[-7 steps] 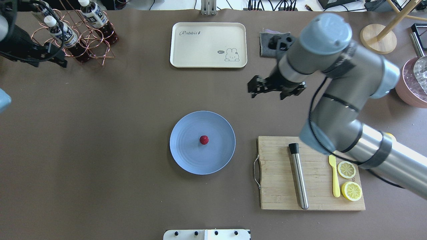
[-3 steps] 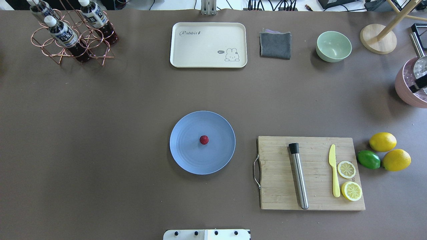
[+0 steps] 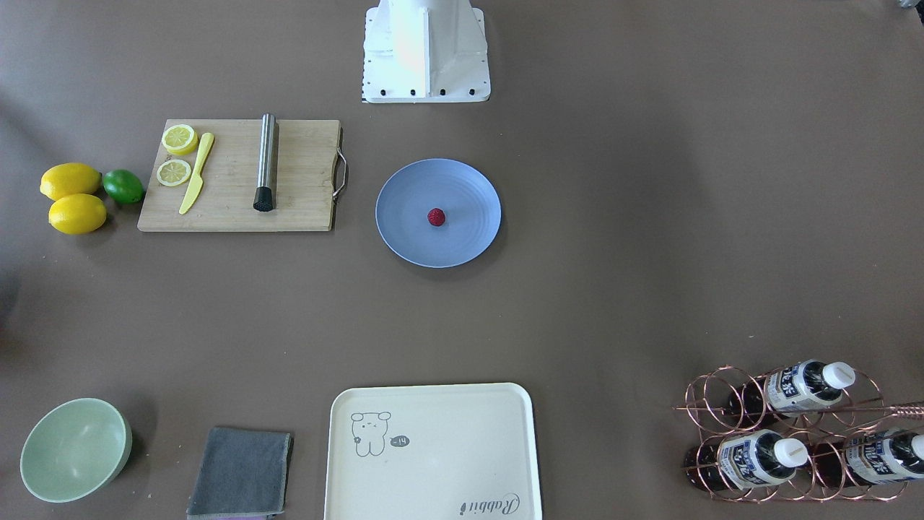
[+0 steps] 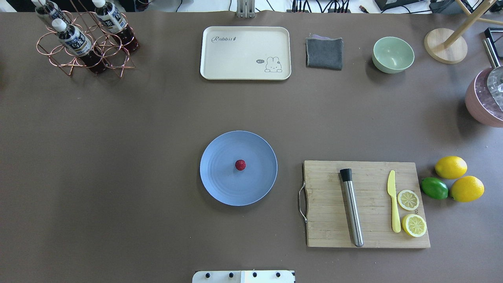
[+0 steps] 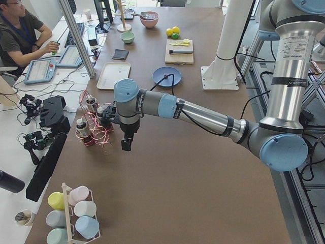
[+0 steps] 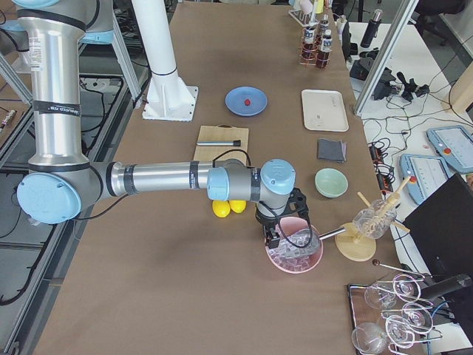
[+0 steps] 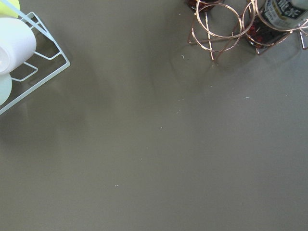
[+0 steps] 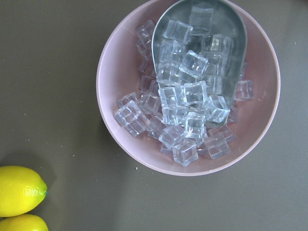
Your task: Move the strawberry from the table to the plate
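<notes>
The small deep red strawberry [image 4: 240, 165] [image 3: 436, 217] lies near the middle of the light blue plate [image 4: 220, 188] [image 3: 473, 242], on the brown table [image 4: 118, 157]. Neither gripper is near it, and neither shows in the overhead or front views. My left gripper [image 5: 125, 146] hangs over the table's left end beside the bottle rack. My right gripper [image 6: 275, 238] hangs over a pink bowl of ice at the right end. Only the side views show them, and both are open. The wrist views show no fingers.
Right of the plate a wooden cutting board [image 4: 326, 224] carries a steel muddler [image 4: 351, 212], a yellow knife [image 4: 393, 204] and lemon slices; lemons [image 4: 450, 167] and a lime [image 4: 434, 188] lie beside it. Cream tray [image 4: 245, 53], grey cloth [image 4: 324, 52], green bowl [image 4: 393, 54], bottle rack [image 4: 84, 43], ice bowl [image 8: 187, 86] ring the table.
Both arms have drawn back out of the overhead view, the right one off to the right end, the left one off to the left. The strawberry and plate have not moved.
</notes>
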